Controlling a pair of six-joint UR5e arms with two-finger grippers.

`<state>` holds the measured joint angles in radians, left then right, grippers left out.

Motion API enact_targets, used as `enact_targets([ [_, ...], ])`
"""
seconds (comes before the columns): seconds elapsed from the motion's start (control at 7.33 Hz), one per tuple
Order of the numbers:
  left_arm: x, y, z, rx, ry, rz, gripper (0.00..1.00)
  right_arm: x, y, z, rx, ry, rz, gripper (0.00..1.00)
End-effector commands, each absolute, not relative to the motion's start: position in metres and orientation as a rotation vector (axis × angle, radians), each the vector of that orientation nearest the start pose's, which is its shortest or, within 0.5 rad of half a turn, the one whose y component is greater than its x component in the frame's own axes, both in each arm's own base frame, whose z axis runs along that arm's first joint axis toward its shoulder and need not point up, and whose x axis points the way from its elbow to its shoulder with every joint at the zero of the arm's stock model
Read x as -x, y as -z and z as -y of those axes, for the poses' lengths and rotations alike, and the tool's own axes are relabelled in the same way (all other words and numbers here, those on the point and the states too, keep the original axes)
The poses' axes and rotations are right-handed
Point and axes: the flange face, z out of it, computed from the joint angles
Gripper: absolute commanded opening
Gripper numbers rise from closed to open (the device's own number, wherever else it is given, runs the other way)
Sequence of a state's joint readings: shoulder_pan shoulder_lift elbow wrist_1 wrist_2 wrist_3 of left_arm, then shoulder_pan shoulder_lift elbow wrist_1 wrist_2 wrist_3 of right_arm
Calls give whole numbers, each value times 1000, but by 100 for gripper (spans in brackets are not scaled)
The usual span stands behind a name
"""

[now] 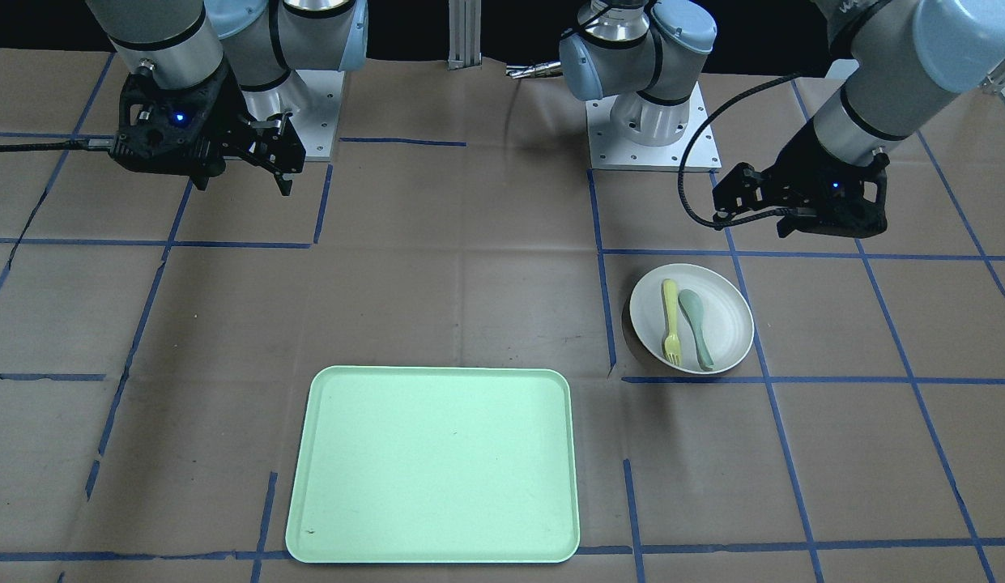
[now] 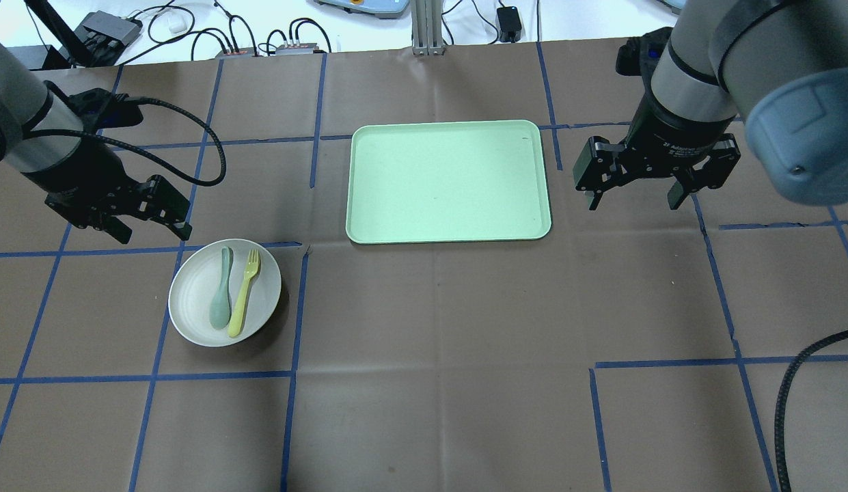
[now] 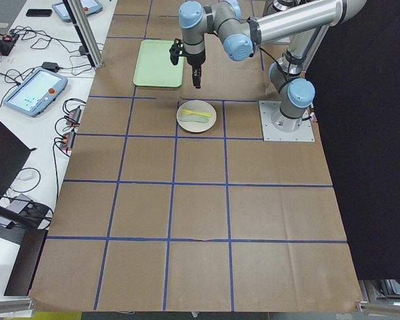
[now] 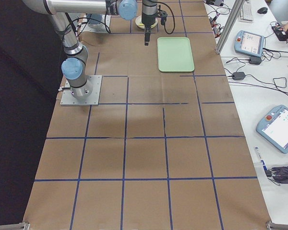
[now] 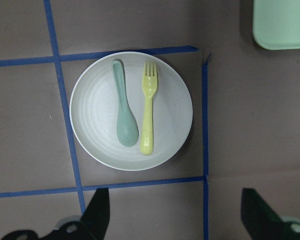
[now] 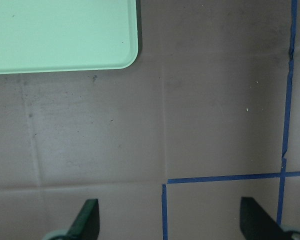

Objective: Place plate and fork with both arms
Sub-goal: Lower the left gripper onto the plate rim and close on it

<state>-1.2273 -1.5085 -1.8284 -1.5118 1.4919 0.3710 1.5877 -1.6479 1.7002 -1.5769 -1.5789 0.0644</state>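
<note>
On the plate [image 2: 191, 304], fork [image 2: 244, 292] points forward; left end effector [image 2: 152, 230], right end effector [image 2: 634, 201] gape.

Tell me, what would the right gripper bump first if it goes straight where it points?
Probably only the brown paper-covered table, beside the pale green rectangular tray; the right gripper points down there.

On the plate [image 2: 191, 316], the spoon [image 2: 221, 301] lies just beside the fork [image 2: 244, 294], leaving bare plate on the fork's tray [image 2: 447, 181] side.
</note>
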Motion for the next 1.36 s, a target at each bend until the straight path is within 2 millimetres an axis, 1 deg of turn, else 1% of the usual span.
enact_targets([
  [0.0,-83,-344,458,-44,-65,-3296,93,-140,-461,452,-75,-74,-3151,100],
  [0.14,-104,-317,452,-17,-8,-3289,99,-140,-462,451,-75,-72,-3149,100],
  [0.27,-116,-292,455,37,-1,-3352,99,-140,-461,452,-75,-74,-3149,100],
  [0.41,-131,-271,459,80,-44,-3385,99,-140,-461,452,-75,-74,-3151,100],
  [0.55,-140,-255,464,101,-64,-3393,99,-140,-462,451,-75,-70,-3149,100],
  [0.68,-144,-234,469,101,-60,-3394,99,-140,-461,452,-75,-74,-3151,100],
  [0.95,-149,-212,469,75,-119,-3416,98,-140,-462,452,-75,-72,-3149,100],
  [1.09,-147,-206,467,64,-140,-3423,97,-140,-461,452,-75,-74,-3149,100],
  [1.23,-142,-196,459,53,-175,-3440,97,-140,-462,451,-75,-70,-3149,100],
])
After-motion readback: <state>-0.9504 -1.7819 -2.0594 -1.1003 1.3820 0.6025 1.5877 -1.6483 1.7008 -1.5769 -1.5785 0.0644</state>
